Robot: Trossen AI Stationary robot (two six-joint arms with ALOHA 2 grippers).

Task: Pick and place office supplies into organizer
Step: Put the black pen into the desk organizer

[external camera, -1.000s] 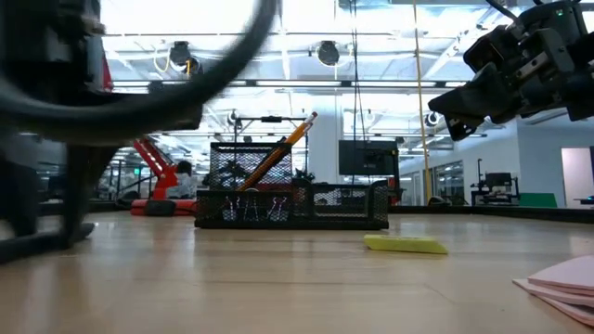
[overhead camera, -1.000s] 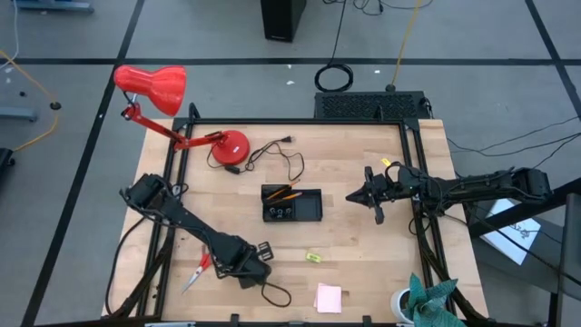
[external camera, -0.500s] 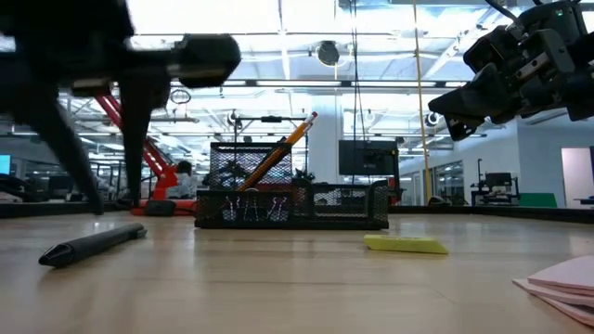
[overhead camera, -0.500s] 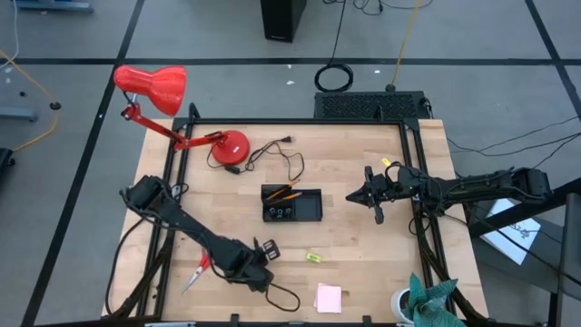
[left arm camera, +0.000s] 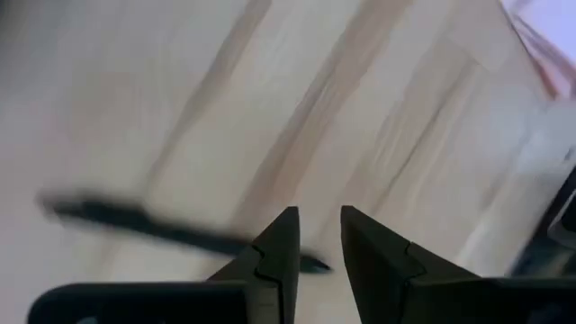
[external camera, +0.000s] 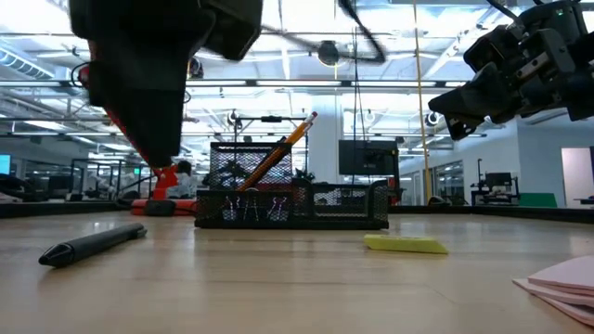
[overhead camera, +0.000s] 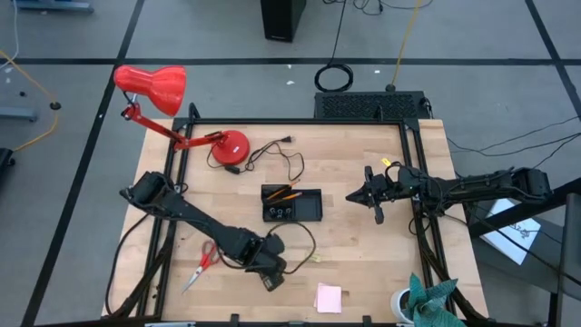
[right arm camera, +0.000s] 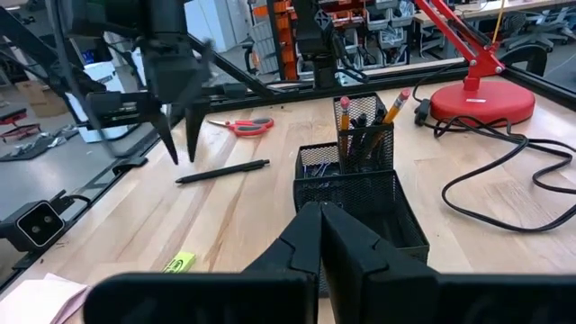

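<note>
The left pincer (overhead camera: 270,272) is seen near the front edge of the wooden surface (overhead camera: 363,245), raised above the boards, its fingers (left arm camera: 281,247) parted by a narrow gap with nothing between them. A dark pen (external camera: 91,246) is seen lying flat on the surface beneath and just beside that pincer; in the left wrist view the same pen is seen blurred, passing behind the fingertips. The red-handled scissors (overhead camera: 201,263) are laid flat to the left of the left arm, near the surface's left side. The black mesh organizer (overhead camera: 291,204) is placed at the middle of the surface, with orange pencils (external camera: 278,153) leaned upright in its tall compartment and small binder clips (external camera: 251,208) seen in a low compartment. A small yellow item (external camera: 406,244) is found on the boards between the organizer and the near edge, and the pink sticky-note pad (overhead camera: 328,297) is set close to the near edge, to the right of the left pincer. The right pincer (overhead camera: 354,199) is held in the air to the right of the organizer, its fingers pressed together and empty. A red desk lamp (overhead camera: 177,113) is stood at the far left corner.
</note>
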